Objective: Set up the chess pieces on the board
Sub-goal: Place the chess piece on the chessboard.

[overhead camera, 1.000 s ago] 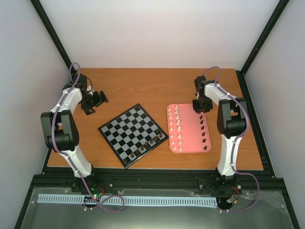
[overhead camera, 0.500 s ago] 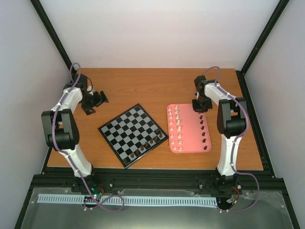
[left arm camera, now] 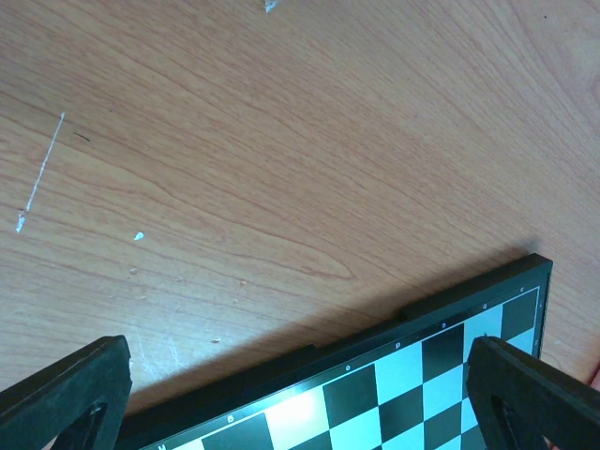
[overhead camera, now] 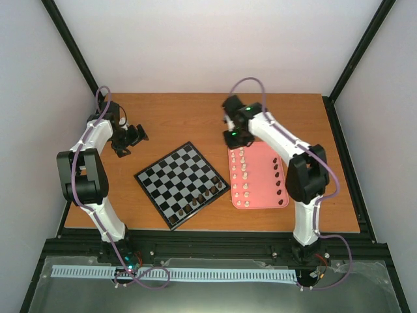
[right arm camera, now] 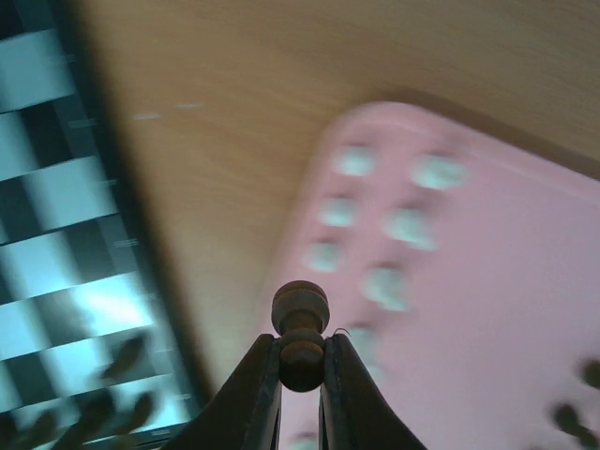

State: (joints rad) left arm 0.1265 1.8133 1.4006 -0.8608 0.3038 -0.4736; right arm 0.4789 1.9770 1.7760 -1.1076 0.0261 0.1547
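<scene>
Right pincer (right arm camera: 302, 354) clamps brown piece (right arm camera: 301, 311), head pointing outward.

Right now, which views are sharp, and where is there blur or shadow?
Right wrist: the pink tray and chessboard behind are smeared with blur; only the dark brown piece pinched in the right hand is crisp. Left wrist: sharp wood grain on the table, dark shadow along the chessboard's edge. Top external: evenly lit, sharp.

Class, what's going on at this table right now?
The right hand is shut on a dark brown chess piece, held above the pink tray's far corner, beside the board. A few dark pieces stand along the board's near-right edge; the rest wait on the tray. The left hand hovers open.
</scene>
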